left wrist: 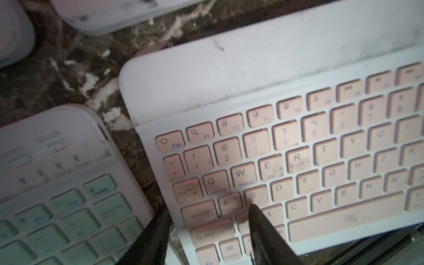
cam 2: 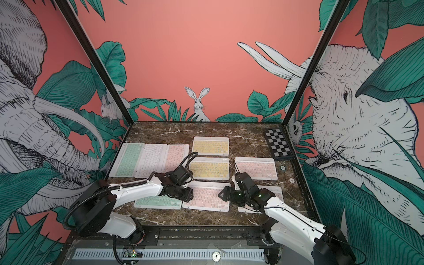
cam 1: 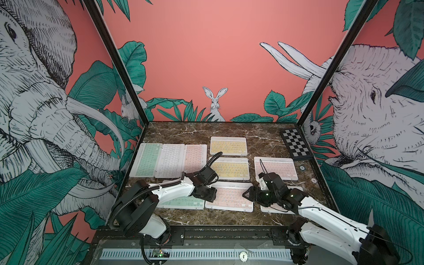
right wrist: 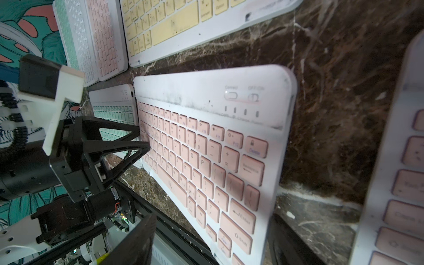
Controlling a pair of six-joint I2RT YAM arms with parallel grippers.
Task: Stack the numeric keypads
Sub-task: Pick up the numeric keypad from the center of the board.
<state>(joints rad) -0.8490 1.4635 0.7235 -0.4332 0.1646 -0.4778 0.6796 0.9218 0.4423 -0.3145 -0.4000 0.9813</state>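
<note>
Keypads lie singly across the table, none yet on another. I take the pink keypad in front of me as my mark. Just beside its left end lies the green keypad. Near its right end, half under my right arm, is a paler pink keypad. Close behind it sits a yellow keypad, with the rest of the spread farther back.

My left pincer is part open astride the mark's left edge. One finger lies on the keys by the S, and the other finger is down in the narrow gap toward the green keypad, so it straddles that edge without clamping it. My right pincer hovers just off the mark's right end, fingers wide apart, holding nothing.

As I read it, the step is to take both ends and lift the pink keypad level. I should bring the right fingers in low, one beneath the rim and one on the white frame rather than on the keys, and close gently. Then I raise both ends together, so the thin board neither twists nor slips out of my left pinch. My lower left finger sits close to the green keypad, so a straight upward lift should avoid dragging it along.
</note>
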